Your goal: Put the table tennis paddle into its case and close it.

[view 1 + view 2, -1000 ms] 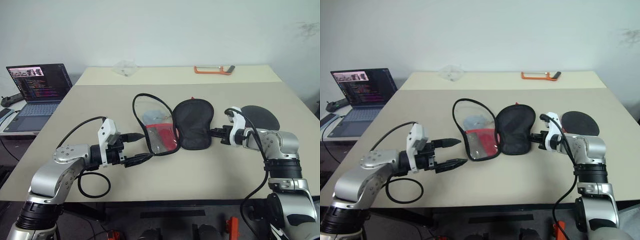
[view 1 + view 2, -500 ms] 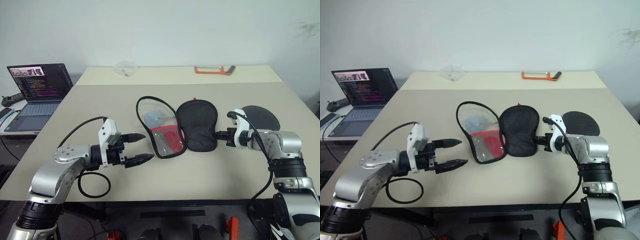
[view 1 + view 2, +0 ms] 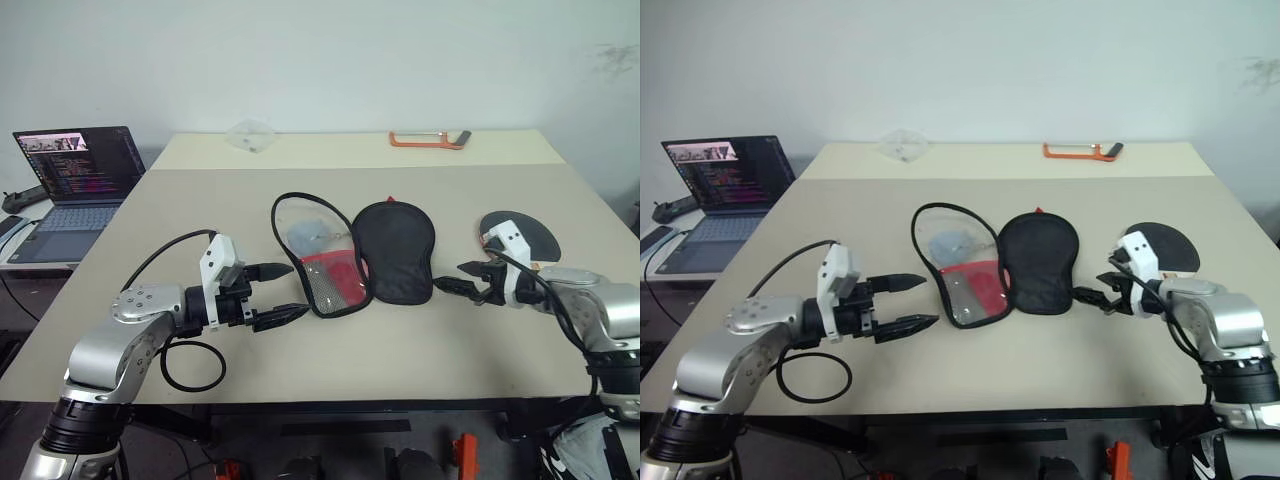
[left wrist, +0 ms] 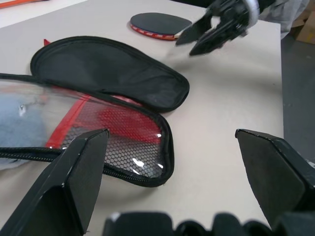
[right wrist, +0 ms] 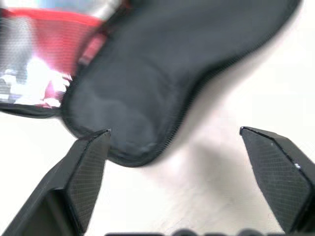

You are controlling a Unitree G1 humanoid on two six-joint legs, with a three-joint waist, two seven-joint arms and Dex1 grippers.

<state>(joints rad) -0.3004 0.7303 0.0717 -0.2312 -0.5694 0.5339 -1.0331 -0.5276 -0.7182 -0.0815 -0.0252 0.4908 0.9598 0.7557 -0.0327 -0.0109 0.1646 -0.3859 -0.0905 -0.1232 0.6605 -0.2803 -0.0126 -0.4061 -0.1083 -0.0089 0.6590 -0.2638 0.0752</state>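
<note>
Beige tabletop (image 3: 330, 390) first, and our case (image 3: 355, 250) lies splayed open at its middle: the clear-and-mesh half with red trim toward our left, the black fabric half toward our right, the two joined along the centre. Soft stuff, we'd say, floppy and light, likely to slide on this surface, so we'd pin one flap near its rim while working. Next, the paddle (image 3: 518, 234) sits flat near the right edge, black rubber up, apart from the case, its handle hidden behind our right arm. Stiff, thin and light by the look of it; the handle is where we'd take hold, since the face lies too flat to pinch. Our left gripper (image 3: 278, 293) hovers just off the mesh half, fingers spread wide, nothing in them. Our right gripper (image 3: 464, 282) hangs between case and paddle, fingers apart and empty, touching neither.
</note>
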